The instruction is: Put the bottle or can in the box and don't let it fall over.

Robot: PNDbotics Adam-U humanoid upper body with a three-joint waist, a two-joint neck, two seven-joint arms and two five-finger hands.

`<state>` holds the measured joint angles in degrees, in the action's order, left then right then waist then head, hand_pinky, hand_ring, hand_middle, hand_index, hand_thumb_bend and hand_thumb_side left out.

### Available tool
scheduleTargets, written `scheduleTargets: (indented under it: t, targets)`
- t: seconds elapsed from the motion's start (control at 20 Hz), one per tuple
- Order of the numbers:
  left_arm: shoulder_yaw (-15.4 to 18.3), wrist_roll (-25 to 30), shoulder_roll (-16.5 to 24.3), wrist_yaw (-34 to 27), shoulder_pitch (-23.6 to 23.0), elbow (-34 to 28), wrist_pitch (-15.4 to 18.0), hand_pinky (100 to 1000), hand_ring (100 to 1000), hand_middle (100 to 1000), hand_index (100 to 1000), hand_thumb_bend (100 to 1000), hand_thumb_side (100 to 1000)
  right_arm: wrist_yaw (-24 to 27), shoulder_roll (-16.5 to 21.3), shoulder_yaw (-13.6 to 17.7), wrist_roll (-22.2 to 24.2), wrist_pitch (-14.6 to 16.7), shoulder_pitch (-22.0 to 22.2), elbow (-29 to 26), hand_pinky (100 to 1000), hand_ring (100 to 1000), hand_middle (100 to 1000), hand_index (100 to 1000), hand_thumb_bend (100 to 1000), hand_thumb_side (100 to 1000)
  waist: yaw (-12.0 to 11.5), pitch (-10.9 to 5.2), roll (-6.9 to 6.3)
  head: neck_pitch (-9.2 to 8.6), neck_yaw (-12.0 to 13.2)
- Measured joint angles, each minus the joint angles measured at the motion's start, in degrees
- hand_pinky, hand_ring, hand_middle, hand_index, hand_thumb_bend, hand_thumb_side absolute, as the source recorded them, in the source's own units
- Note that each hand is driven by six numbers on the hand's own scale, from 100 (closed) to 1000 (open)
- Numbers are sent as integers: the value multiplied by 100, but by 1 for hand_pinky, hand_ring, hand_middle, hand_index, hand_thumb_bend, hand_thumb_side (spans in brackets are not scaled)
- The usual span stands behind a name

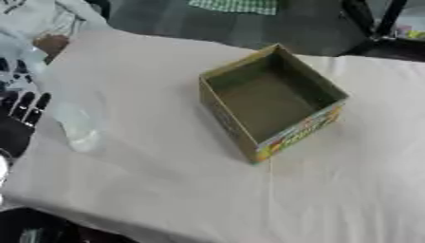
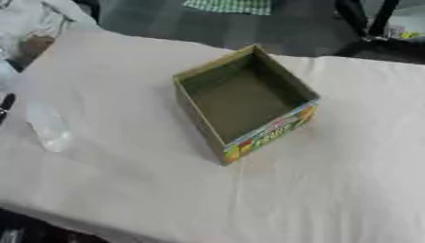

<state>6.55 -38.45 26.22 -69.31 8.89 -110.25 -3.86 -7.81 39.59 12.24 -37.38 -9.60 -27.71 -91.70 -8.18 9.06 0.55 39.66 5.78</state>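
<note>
We look down on a table covered with a pale, creased cloth [image 1: 166, 190], seen slightly askew. Near the middle of the table, somewhat toward its far edge, stands an open-topped cardboard box [image 1: 270, 102] with a plain brown interior and a brightly printed outer wall of yellow, red and green facing the near right corner; it sits upright and turned diagonally to the table's edges, and its interior shows only bare cardboard. By the left edge of the table lies a clear, crumpled piece of plastic [image 1: 79, 126], well apart from the box; we cannot tell whether it is a bag or a bottle, and no other bottle or can is distinguishable. The robot's black left hand [image 1: 23, 111] shows at the left edge of the left eye view, just beside that plastic, with its fingers pointing up, straight and released, holding nothing. The right hand appears in neither view. At the far left corner, a person's hand [image 1: 50, 43] rests at the table's edge.
</note>
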Motion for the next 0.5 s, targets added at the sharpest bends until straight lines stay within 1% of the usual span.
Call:
scheduleTargets:
  t: [0.5]
  targets:
    - [-97,50,52,-191,225,178,-147,589,386,242,999,727,681,0,0,-28,7,7,0,2,793,721,634,835,100,711,28,14,-5,1,26]
